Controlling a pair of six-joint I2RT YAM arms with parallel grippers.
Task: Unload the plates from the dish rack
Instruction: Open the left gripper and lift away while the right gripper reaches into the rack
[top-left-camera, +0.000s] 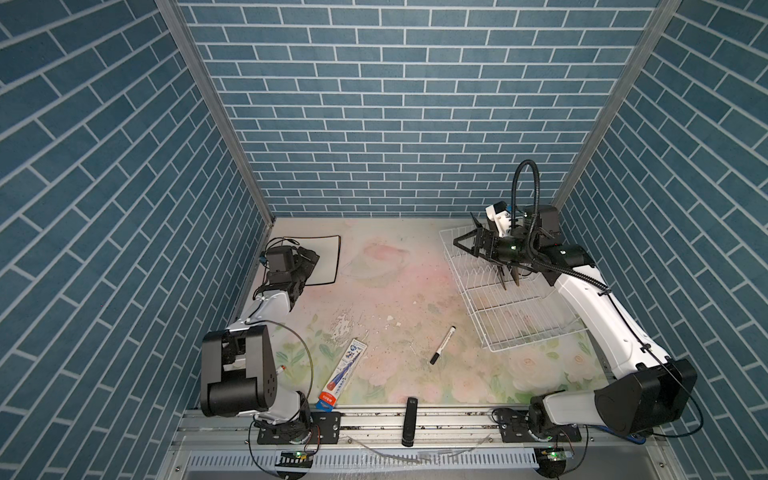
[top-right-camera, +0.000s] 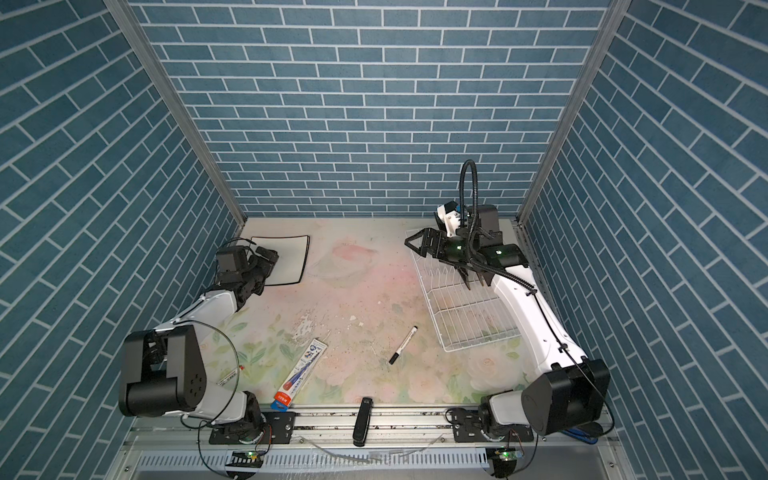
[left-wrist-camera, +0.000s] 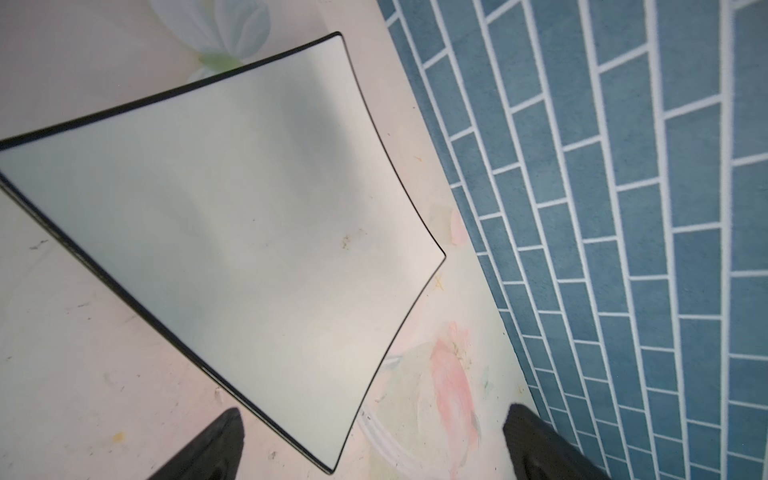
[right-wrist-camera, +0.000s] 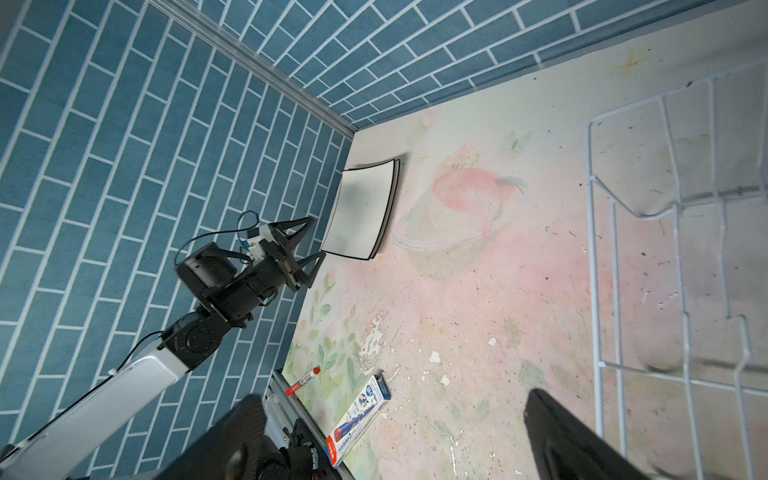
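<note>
Closest to me, on the front rail, lies a black bar-shaped thing (top-left-camera: 409, 420). Just behind it on the desk (top-left-camera: 395, 291) are a blue and red box (top-left-camera: 343, 374) and a marker (top-left-camera: 442, 345). These are not part of my job.

Further in, on the right, stands the dish rack (top-left-camera: 540, 339). In both top views I find dark plates between its prongs, partly hidden. My right end effector (top-left-camera: 464, 230) hovers above the far part of the rack, jaws spread wide, grasping nothing.

Farthest, near the left back corner, a white black-rimmed plate (top-left-camera: 324, 257) lies flat on the desk. My left end effector (right-wrist-camera: 318, 236) is just beside its near corner, also released and empty. In the left wrist view the plate's corner lies between the two fingers, but I see no contact.

I judge that the unloading is still under way, and that the step in hand looks like the release of a plate on the desk. The next move, I think, calls for taking the left arm away without pushing the plate, and for unloading the plates still in the rack.

Hard to make out: the right arm covers the rack's far right side, so I cannot exclude a small plate there. A thick dark edge under the white plate may be more plates, but I cannot tell how many.
</note>
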